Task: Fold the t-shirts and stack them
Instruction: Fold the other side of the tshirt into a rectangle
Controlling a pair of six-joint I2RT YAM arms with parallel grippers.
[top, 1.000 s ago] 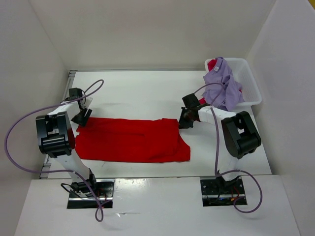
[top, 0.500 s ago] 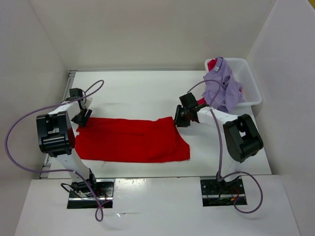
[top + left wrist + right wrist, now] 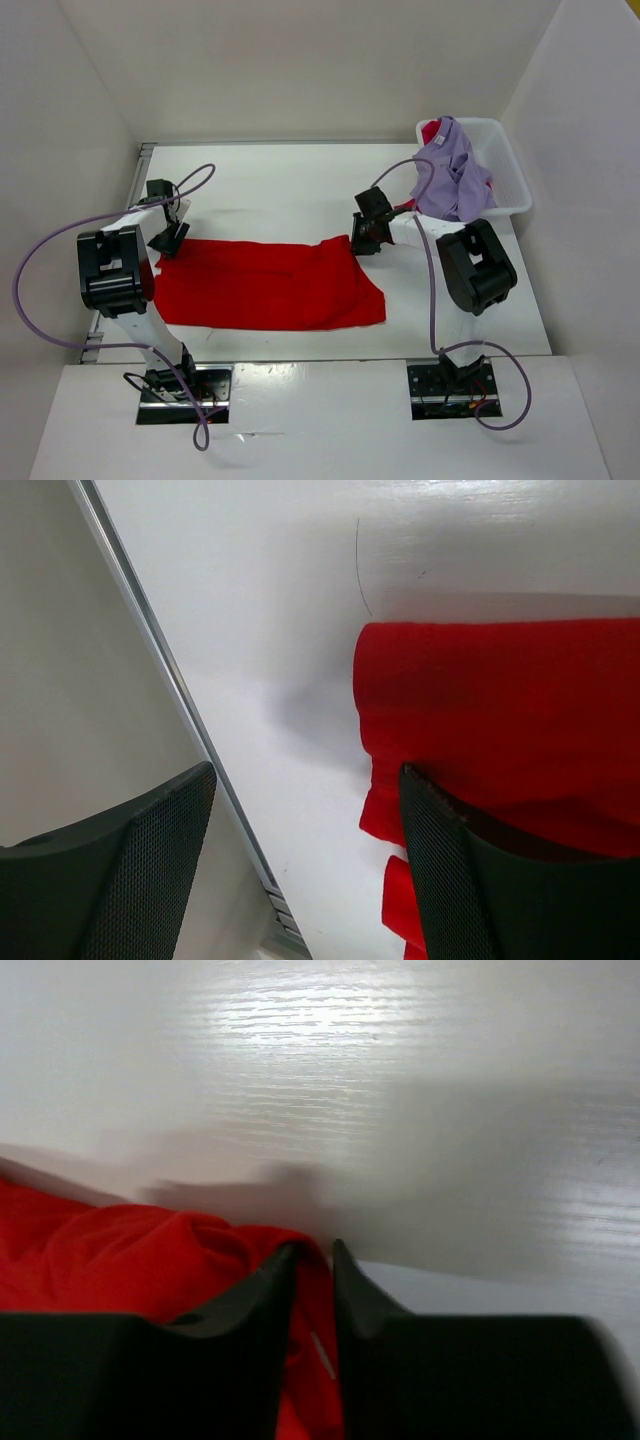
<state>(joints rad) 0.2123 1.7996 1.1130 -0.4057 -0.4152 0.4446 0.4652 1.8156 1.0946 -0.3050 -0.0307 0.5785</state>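
Observation:
The bright red t-shirt (image 3: 265, 285) lies spread flat across the table's middle. My right gripper (image 3: 358, 243) is shut on its far right corner; the right wrist view shows red cloth (image 3: 150, 1260) pinched between the narrow jaws (image 3: 312, 1260). My left gripper (image 3: 165, 240) is open at the shirt's far left corner, one finger (image 3: 470, 880) resting over the red cloth (image 3: 500, 700), the other finger (image 3: 130, 870) off it near the table's metal edge. The lavender t-shirt (image 3: 450, 175) drapes over the white bin (image 3: 505, 170), with a crimson t-shirt (image 3: 430, 130) peeking behind it.
The white bin stands at the far right corner. White walls enclose the table on left, back and right. A metal rail (image 3: 180, 690) runs along the left edge. Purple cables loop from both arms.
My right gripper has moved left and slightly away with the shirt's far right corner, lifting the cloth there into a small peak. The left gripper has barely shifted.

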